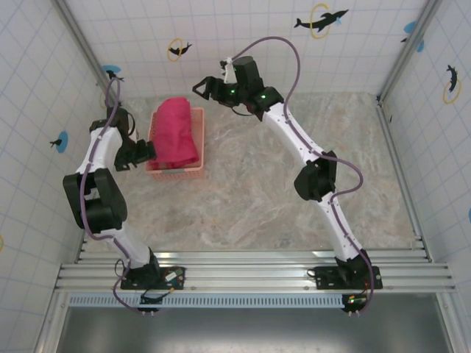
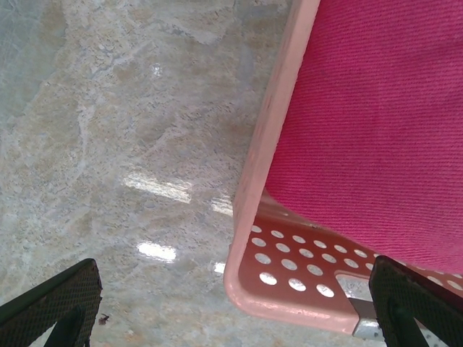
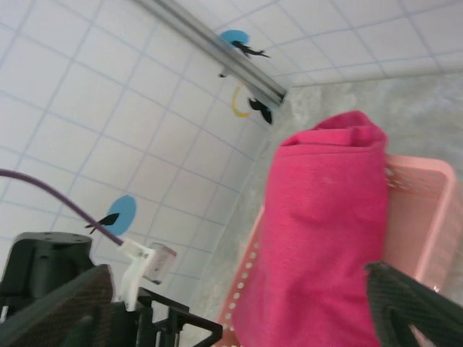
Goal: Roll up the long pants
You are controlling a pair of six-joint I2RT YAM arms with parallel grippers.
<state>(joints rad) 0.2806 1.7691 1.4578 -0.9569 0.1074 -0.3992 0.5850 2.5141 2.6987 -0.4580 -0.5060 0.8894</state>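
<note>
Pink-red soft fabric long pants (image 1: pixel 176 132) lie bundled in the pale salmon plastic lattice basket (image 1: pixel 176 172), long axis far-to-near. Nearest: left gripper (image 1: pixel 147 152), jaws apart, just beside the left wall. The right gripper (image 1: pixel 200 87), jaws apart, hangs above the far end.

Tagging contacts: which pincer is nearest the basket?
The left pincer: open at the left wall of the basket, with one corner between its fingers in the wrist view. The right pincer, also open, sits beyond the far-right corner, apart from it.
</note>
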